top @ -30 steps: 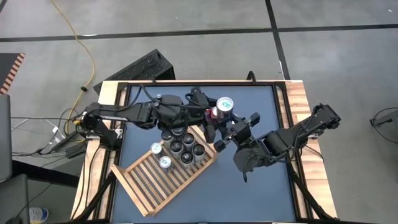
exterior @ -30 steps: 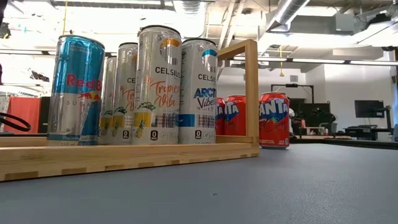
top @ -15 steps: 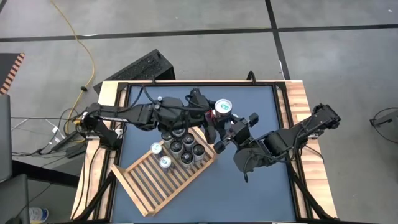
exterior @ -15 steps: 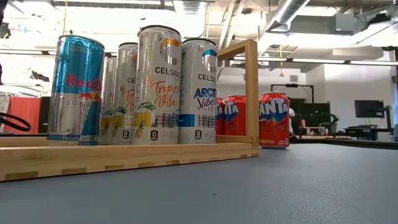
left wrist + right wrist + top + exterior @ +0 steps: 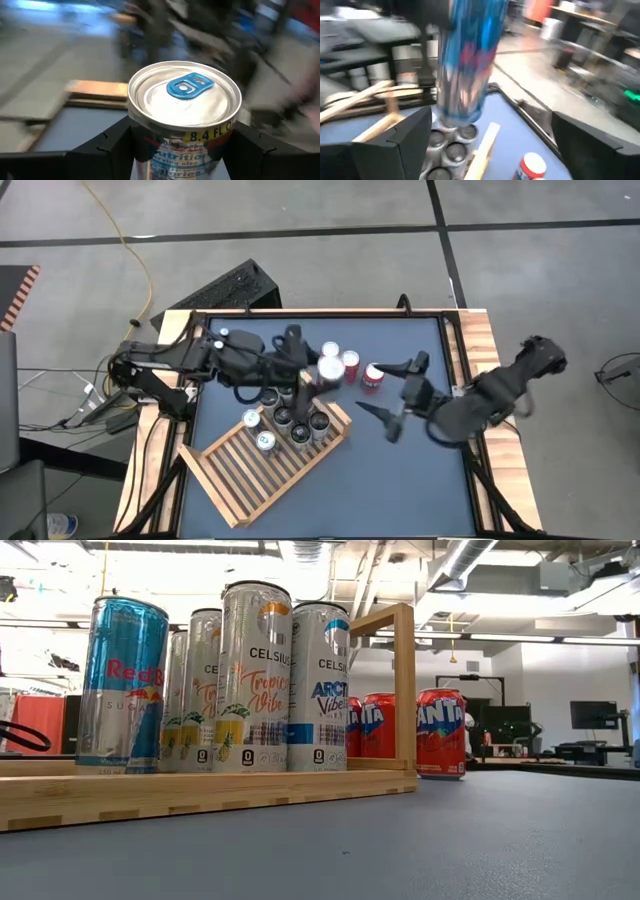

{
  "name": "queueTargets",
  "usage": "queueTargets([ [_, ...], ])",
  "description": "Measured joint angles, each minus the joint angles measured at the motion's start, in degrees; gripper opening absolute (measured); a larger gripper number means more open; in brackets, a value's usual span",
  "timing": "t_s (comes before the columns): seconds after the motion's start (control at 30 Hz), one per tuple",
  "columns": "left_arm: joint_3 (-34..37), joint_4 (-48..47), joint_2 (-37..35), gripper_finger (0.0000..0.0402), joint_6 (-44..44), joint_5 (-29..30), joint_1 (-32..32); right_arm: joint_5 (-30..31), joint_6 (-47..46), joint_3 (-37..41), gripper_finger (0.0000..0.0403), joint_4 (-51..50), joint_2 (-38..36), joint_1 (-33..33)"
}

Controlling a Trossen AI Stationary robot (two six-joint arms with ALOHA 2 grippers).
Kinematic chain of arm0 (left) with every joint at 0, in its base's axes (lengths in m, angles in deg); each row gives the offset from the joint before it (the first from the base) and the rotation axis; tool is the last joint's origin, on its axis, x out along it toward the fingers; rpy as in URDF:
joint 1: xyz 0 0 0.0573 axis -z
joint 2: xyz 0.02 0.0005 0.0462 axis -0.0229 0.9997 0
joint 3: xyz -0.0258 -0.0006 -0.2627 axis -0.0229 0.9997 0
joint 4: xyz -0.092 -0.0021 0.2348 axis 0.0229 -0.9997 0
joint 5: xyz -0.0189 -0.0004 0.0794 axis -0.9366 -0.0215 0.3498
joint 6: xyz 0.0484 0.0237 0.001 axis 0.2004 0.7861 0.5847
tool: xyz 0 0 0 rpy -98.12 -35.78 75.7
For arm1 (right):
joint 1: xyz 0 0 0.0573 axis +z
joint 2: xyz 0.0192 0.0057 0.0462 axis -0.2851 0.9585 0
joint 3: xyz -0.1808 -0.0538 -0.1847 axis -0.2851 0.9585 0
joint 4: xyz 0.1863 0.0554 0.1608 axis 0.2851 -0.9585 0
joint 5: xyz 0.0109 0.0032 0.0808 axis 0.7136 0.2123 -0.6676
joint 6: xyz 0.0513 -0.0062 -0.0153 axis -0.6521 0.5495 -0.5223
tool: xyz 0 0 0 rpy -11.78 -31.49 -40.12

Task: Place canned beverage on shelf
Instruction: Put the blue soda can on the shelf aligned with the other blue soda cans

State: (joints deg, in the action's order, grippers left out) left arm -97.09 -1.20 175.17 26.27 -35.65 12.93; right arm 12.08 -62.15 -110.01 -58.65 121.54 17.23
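A slim blue-and-silver can [image 5: 185, 95] with a blue tab hangs upright over the shelf's far corner [image 5: 328, 368], and my left gripper [image 5: 316, 377] is shut on it. In the right wrist view the same can [image 5: 467, 60] hovers above the cans standing below it. The shelf [image 5: 262, 467] is a slatted light-wood rack lying askew on the blue mat, with several tall cans [image 5: 255, 675] at its far end. My right gripper [image 5: 392, 388] stands open to the can's right, with nothing between its fingers [image 5: 400, 140]. My left gripper pinches the can's upper wall just under the rim [image 5: 145, 150] between its two fingers [image 5: 107, 147], one on each side. The fingers reach in from the table's left, slanting down. The can stands upright in the hold, lifted clear of the shelf and the cans on it.
Three red Fanta cans [image 5: 372, 373] [image 5: 350, 360] [image 5: 330, 350] stand on the mat just beyond the shelf's far corner, between the two grippers. The shelf's raised wooden end frame [image 5: 403, 685] stands by the tall cans. Bare mat [image 5: 400, 480] lies at the near right.
My right gripper has opened, let go of the blue can and drawn back toward the table's right edge. My left gripper has taken hold of the can and carried it, still upright, toward the table's left and near side, over the shelf's far corner.
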Motion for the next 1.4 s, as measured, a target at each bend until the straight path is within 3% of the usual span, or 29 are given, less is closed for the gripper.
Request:
queueTargets([
  [0.13, 0.03, -0.05, 0.81, 0.0221, 1.78, -14.74, 0.1, -8.44, 6.21, -1.22, 0.0355, 1.04, -4.28, 0.08],
  [0.37, 0.01, 1.22, 4.33, 0.0221, 9.0, -24.5, -0.01, -24.97, 8.61, -1.84, 0.0355, 3.59, -5.28, -1.53],
  [0.6, 0.01, 3.7, 8.38, 0.0221, 9.47, -35.31, -3.59, -27.91, 14.34, -1.81, 0.0355, 1.49, -2.74, -0.05],
  [0.93, 0.01, 2.9, 11.97, 0.0225, 11.44, -38.11, -4.65, -30.6, 12.11, -1.82, 0.0355, 1.02, -0.22, 0.69],
  [1.4, -0.08, 2.91, 12.54, 0.0226, 12.76, -36.48, -4.72, -37.73, 10.84, -1.81, 0.0355, 0.24, 1.57, -3.42],
])
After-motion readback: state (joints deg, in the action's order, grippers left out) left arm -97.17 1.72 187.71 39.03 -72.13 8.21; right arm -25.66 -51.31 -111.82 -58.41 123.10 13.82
